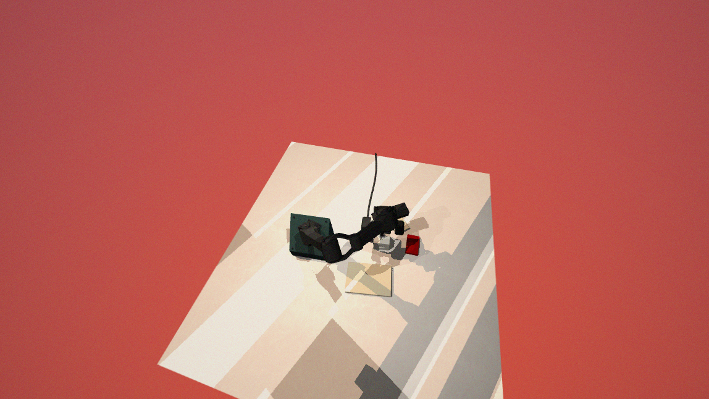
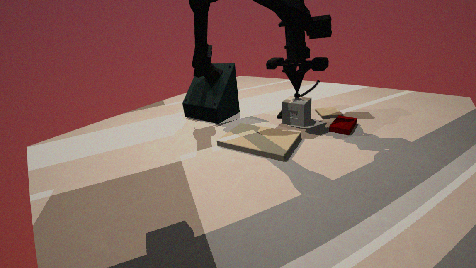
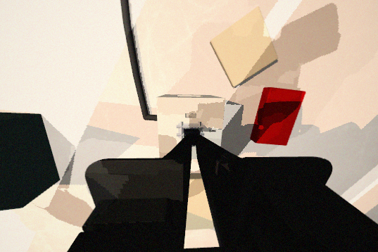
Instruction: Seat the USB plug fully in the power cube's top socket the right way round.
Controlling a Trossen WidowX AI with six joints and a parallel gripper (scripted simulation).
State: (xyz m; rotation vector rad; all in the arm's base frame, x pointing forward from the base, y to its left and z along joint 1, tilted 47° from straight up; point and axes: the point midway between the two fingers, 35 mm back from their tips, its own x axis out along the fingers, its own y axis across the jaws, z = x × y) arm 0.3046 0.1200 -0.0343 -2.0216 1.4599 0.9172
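Note:
The pale grey power cube (image 1: 385,244) (image 2: 296,114) (image 3: 170,109) stands on the table. My gripper (image 2: 297,90) (image 3: 193,139) points straight down over its top and is shut on the black USB plug (image 2: 297,96) (image 3: 191,131). The plug is upright at the top face of the cube, by the socket. In the wrist view its lower end and most of the socket are hidden behind the plug and fingertips. How deep the plug sits, and which way round it is, I cannot tell.
A red block (image 1: 412,245) (image 2: 343,125) (image 3: 281,117) lies right of the cube. A large tan slab (image 1: 373,287) (image 2: 259,142) lies in front, a small tan tile (image 2: 328,112) (image 3: 246,46) behind. A black cable (image 1: 372,185) (image 3: 136,67) runs away from the cube.

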